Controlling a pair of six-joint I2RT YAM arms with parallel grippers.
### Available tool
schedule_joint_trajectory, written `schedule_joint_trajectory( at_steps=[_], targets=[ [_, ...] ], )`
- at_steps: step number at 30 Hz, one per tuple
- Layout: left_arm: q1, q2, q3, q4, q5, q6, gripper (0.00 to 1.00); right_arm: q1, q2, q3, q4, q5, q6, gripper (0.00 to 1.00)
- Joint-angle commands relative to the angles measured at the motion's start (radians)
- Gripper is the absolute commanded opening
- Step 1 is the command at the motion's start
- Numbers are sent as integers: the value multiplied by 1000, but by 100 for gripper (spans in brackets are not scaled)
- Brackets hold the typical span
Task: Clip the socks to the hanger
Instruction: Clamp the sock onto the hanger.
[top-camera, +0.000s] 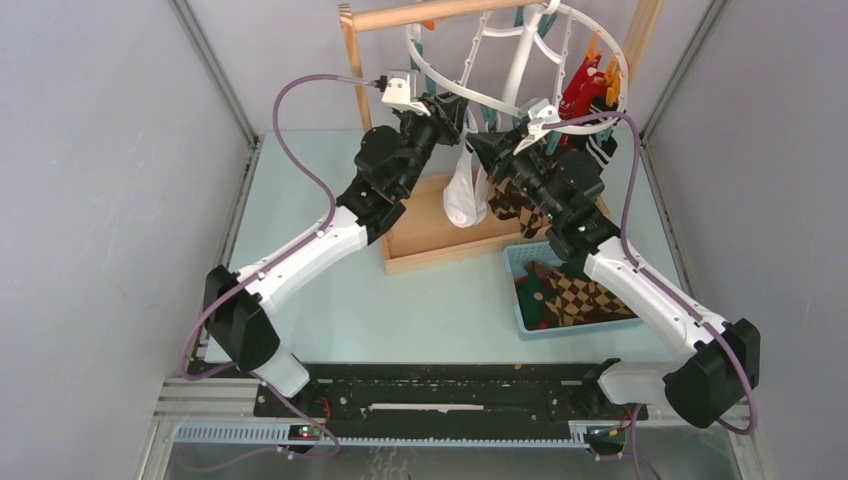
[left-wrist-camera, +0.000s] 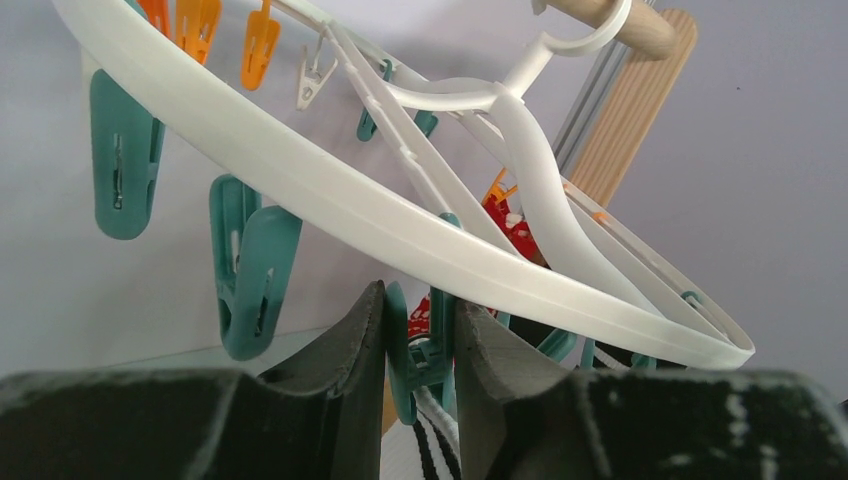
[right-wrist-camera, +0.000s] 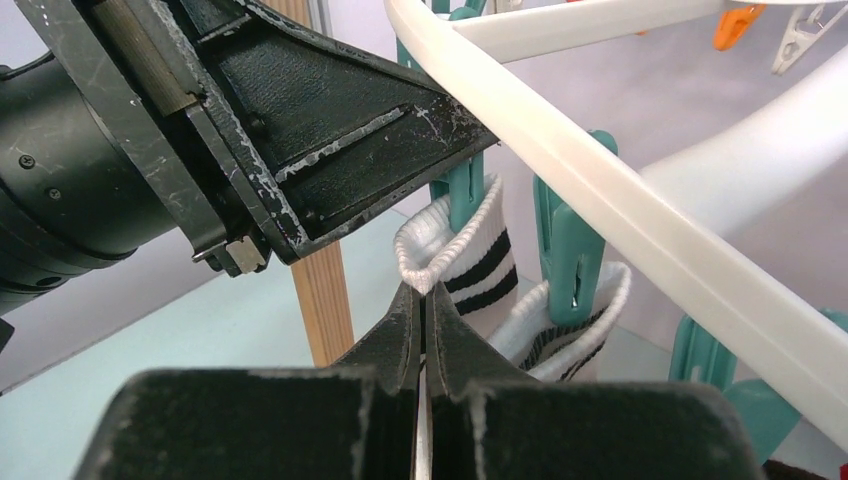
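The white oval hanger (top-camera: 520, 60) hangs from a wooden rod at the back, its rim (left-wrist-camera: 400, 220) ringed with teal and orange clips. My left gripper (left-wrist-camera: 420, 310) is shut on a teal clip (left-wrist-camera: 425, 345) under the rim, squeezing its handles. Just below, my right gripper (right-wrist-camera: 422, 295) is shut on the cuff of a white sock with black stripes (right-wrist-camera: 470, 260), holding it up against the lower end of that clip (right-wrist-camera: 465, 195). The neighbouring teal clip (right-wrist-camera: 570, 250) grips another white striped cuff (right-wrist-camera: 590, 320). A red sock (top-camera: 580, 90) hangs at the right of the rim.
A blue basket (top-camera: 520, 262) near the right arm holds argyle, green and red socks. A shallow wooden tray (top-camera: 430, 245) lies under the hanger, with the rack's wooden posts (top-camera: 352, 70) at its back. Grey walls close in both sides.
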Motion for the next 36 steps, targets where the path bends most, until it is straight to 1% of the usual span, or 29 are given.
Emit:
schedule_joint_trajectory(
  at_steps=[1,6,8,10,12,14,21,27,36],
  targets=[
    [-10,-29,60,-31,10,-19,0,-3,6,44,51,1,-43,0],
    [-10,-27,60,-26,17,-28,0,-5,9,46,54,-5,-51,0],
    [-9,-29,61,-27,19,-32,2,-6,9,48,53,-9,-49,0],
    [-8,-31,61,-27,18,-36,7,-6,8,47,52,-14,-47,0],
    [-8,-33,60,-27,18,-42,16,-6,7,47,52,-18,-43,0],
    [-8,-36,57,-27,19,-46,22,-6,6,47,52,-21,-41,0],
    [-8,-44,48,-32,24,-54,31,-5,2,47,60,-23,-36,0],
    [-8,-50,44,-33,31,-61,31,-6,0,47,70,-17,-36,0],
    [-8,-55,38,-37,28,-74,29,-10,0,47,72,-10,-41,0]
  ],
)
